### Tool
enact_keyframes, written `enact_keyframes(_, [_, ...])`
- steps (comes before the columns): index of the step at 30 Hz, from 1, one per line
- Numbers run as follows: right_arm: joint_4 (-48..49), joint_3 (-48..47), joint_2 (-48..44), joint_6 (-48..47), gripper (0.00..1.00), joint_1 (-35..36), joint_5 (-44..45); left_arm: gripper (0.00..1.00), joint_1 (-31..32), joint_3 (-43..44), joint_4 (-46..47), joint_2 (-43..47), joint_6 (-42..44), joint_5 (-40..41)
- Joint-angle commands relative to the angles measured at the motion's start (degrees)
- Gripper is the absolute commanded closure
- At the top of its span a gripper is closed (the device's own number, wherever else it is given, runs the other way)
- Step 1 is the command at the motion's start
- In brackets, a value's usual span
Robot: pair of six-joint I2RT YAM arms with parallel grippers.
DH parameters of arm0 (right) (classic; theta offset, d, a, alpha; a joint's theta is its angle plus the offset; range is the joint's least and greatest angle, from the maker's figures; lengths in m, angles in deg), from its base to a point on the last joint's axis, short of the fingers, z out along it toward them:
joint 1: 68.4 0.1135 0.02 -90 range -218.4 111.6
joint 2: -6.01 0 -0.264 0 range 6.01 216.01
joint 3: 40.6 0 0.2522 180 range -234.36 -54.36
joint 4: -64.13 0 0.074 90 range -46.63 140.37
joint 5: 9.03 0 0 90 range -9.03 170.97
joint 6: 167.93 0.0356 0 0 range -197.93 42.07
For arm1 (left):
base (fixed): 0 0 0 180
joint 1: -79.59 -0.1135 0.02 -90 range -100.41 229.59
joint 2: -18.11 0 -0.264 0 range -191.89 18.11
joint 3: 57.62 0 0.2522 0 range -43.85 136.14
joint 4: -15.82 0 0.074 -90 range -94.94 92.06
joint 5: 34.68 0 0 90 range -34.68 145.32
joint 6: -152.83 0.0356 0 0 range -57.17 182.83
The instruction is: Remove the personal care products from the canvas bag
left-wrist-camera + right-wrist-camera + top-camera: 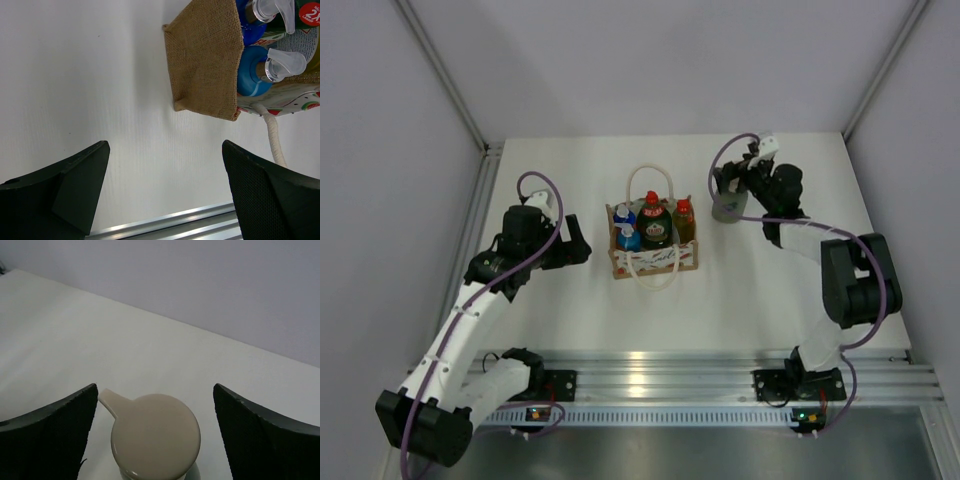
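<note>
My right gripper [155, 388] has its fingers spread, one on either side of the cream pump head of the grey-green bottle [155, 437], with a gap on both sides. That bottle stands upright on the table [770, 300], outside the canvas bag [655, 262] and to its right. My left gripper [165, 143] is spread too, holding nothing, over bare table just left of the bag. In the bag I see the round green bottle [653, 228], the slim yellow bottle [683, 225] and two blue bottles [628, 240].
</note>
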Motion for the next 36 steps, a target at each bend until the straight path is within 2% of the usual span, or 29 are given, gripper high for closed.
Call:
enact_keyframes(1, [5.75, -4.39, -2.39, -0.8, 0.01, -1.28, -1.58, 0.02, 0.19, -0.65, 1.14, 0.25, 0.83, -0.53])
enact_keyframes(5, [2.85, -4.48, -6.69, -0.19, 0.0, -1.19, 0.35, 0.02, 0.19, -0.39, 1.14, 0.08, 0.83, -0.71])
enact_keyframes(9, [-2.77, -1.51, -15.38, 4.72, 0.01, -0.93, 4.65, 0.02, 0.1, -0.22, 1.14, 0.86, -1.45, -1.4])
enact_keyframes(12, [-10.49, -0.44, -22.51, 7.8, 0.01, 0.3, 8.7, 0.02, 0.19, 0.66, 1.32, 1.22, -4.44, -2.99])
enact_keyframes(16, [-28.15, -4.74, -28.31, 8.69, 0.01, 3.28, 15.72, 0.02, 0.19, 3.21, 1.5, 0.25, -5.85, -3.96])
enact_keyframes(19, [-45.0, -9.04, -29.64, 10.96, 0.0, 6.45, 21.96, 0.02, 0.27, 5.23, 2.28, -1.41, -6.9, -3.08])
enact_keyframes(22, [-48.31, -7.66, -33.14, 12.11, 0.0, 9.88, 27.07, 0.02, 0.8, 5.59, 3.95, -3.52, -8.3, -5.27])
enact_keyframes(26, [-37.17, 3.04, -38.77, 21.05, 0.01, 10.06, 19.09, 0.02, 4.22, 5.24, 5.8, -6.07, -9.8, -2.03])
enact_keyframes(28, [-30.57, 5.7, -39.75, 21.96, 0.0, 9.97, 9.88, 0.03, 5.28, 4.97, 6.94, -7.82, -10.77, -1.41])
enact_keyframes(30, [-35.43, 2.65, -38.18, 21.79, 0.01, 10.5, 0.5, 0.05, 6.68, 5.23, 7.3, -9.06, -11.38, 0.95])
enact_keyframes(31, [-37.65, 0.98, -36.34, 21.09, 0.0, 11.02, -1.3, 0.07, 8.26, 5.41, 7.38, -9.76, -11.82, 4.27])
enact_keyframes(33, [-39.95, -1.23, -35.53, 18.37, 0.0, 13.73, -3.59, 0.1, 9.41, 5.24, 7.73, -11.26, -12.35, 5.97])
enact_keyframes(36, [-42.85, -3.07, -34.66, 15.38, 0.01, 19.26, -2.91, 0.25, 10.38, 4.97, 8.44, -13.28, -13.14, 7.9])
